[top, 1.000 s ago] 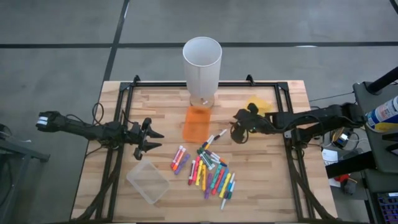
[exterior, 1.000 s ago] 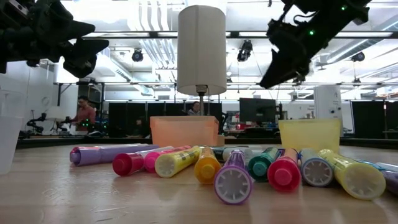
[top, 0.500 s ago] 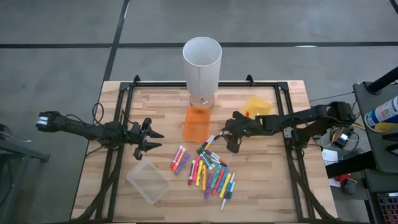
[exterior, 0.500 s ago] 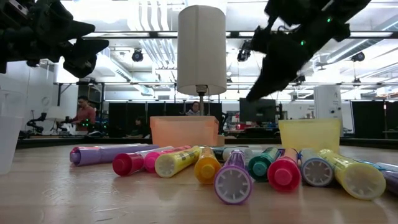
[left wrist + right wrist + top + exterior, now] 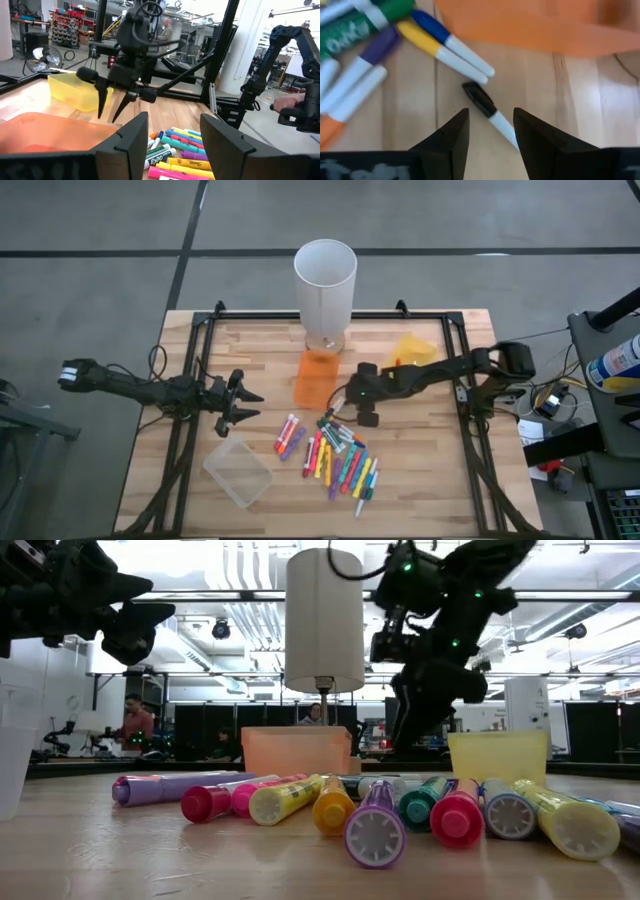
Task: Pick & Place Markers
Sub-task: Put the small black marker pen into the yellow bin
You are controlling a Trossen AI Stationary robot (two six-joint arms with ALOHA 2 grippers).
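Two fingers of my right gripper [image 5: 490, 132] spread over black-capped marker [image 5: 487, 112] | I'd centre, descend straight, then pinch | left gripper [image 5: 238, 402] spread, idle.

The markers [image 5: 338, 456] are showing pink, yellow, green, blue, purple, orange and red against the pale, striped wooden table [image 5: 430, 470]. A black-capped white marker [image 5: 489, 114] is lying beside a blue-capped one and a yellow-capped one, both white-bodied. An orange translucent bin [image 5: 317, 377], a yellow bin [image 5: 415, 349] and a clear bin [image 5: 238, 470] are glowing under the light. The tall cylinder [image 5: 325, 282] is showing white. Both arms are looking dark.
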